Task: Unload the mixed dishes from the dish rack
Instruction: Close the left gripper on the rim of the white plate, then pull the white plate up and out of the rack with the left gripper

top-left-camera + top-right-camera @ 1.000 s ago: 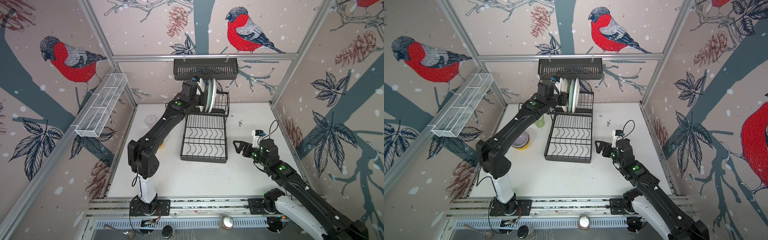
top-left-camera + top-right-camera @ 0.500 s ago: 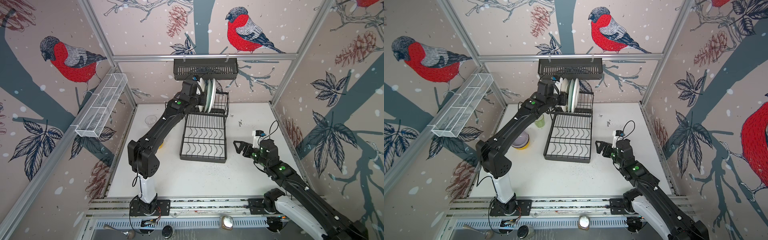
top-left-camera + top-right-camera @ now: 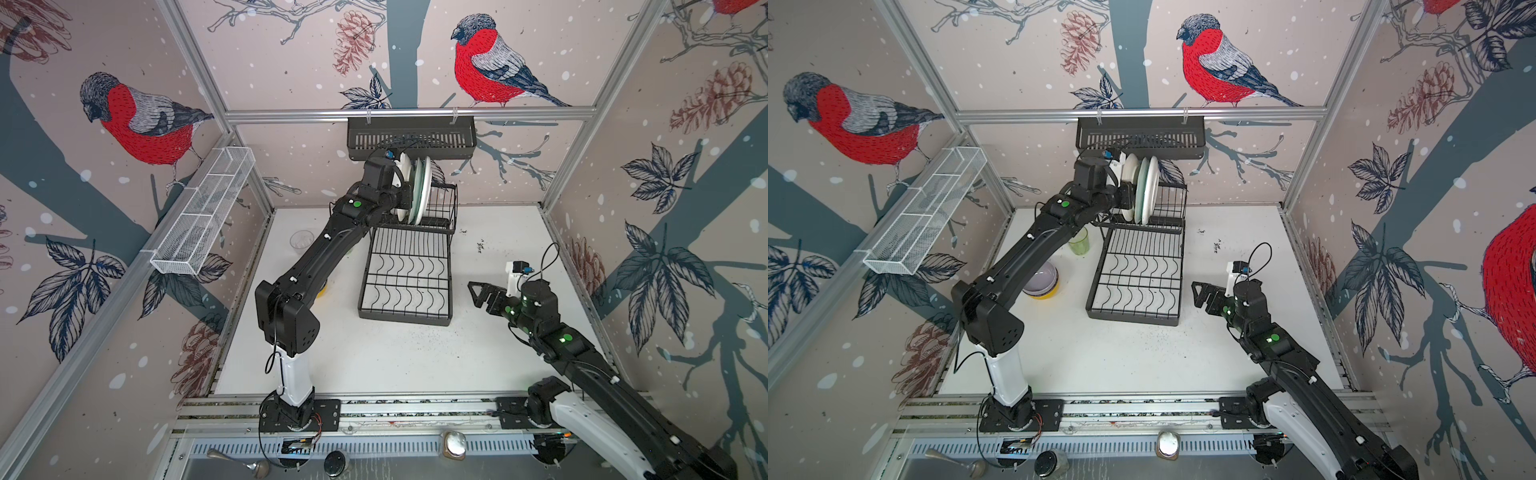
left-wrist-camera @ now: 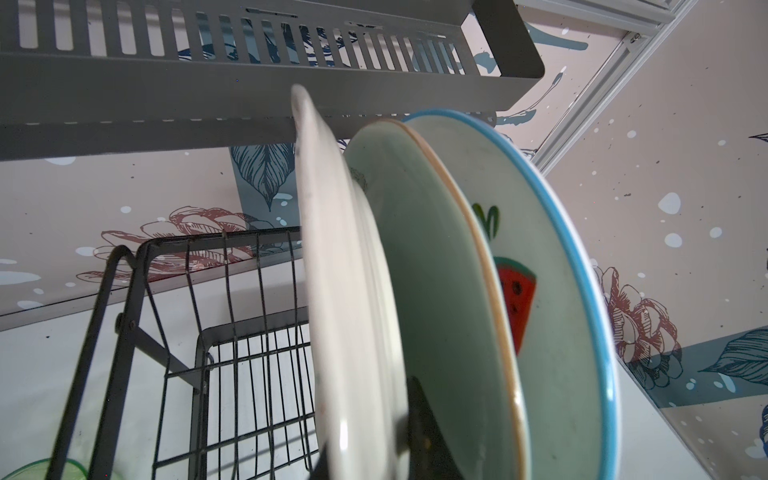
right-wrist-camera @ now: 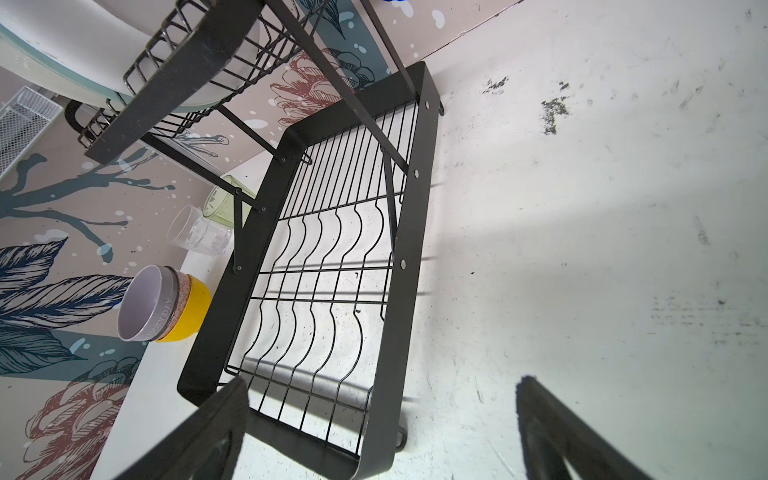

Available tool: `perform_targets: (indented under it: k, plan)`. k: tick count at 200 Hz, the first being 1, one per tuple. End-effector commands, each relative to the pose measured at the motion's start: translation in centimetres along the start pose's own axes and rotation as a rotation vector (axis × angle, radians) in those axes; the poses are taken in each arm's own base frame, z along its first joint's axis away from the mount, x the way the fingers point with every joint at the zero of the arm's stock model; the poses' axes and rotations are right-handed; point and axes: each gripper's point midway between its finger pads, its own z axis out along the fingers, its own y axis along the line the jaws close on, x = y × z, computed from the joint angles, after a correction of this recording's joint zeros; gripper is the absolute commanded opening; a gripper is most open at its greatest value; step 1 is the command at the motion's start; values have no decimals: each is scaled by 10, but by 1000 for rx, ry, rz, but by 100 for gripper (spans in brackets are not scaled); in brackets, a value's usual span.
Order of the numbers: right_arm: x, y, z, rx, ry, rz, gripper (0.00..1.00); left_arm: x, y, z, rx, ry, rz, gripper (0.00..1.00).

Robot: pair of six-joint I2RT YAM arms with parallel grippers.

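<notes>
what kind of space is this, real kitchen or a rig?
Most likely a lab robot cell, not a kitchen: aluminium frame walled with bird-print panels, a left arm and right arm bolted to a front rail, one dish rack on a white tabletop.

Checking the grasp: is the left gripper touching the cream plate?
Touching. The left wrist view shows a dark finger of the left gripper pressed flat against the cream plate, in the gap before the mint plate.
</notes>
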Motion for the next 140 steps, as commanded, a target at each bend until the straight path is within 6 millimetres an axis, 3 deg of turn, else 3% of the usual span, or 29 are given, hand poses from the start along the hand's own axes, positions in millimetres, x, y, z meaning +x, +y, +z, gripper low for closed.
perform_targets:
  k: [1,90,140]
  plan:
    - [-4,2,-1,-10,-20,-6,100,-42,-10,-18,23,-146,65,0]
    - [-5,4,-1,-22,-31,-1,99,-63,-2,-47,-54,-211,109,0]
    - [-6,4,-2,-25,-33,-3,99,-80,-2,-74,-78,-282,122,0]
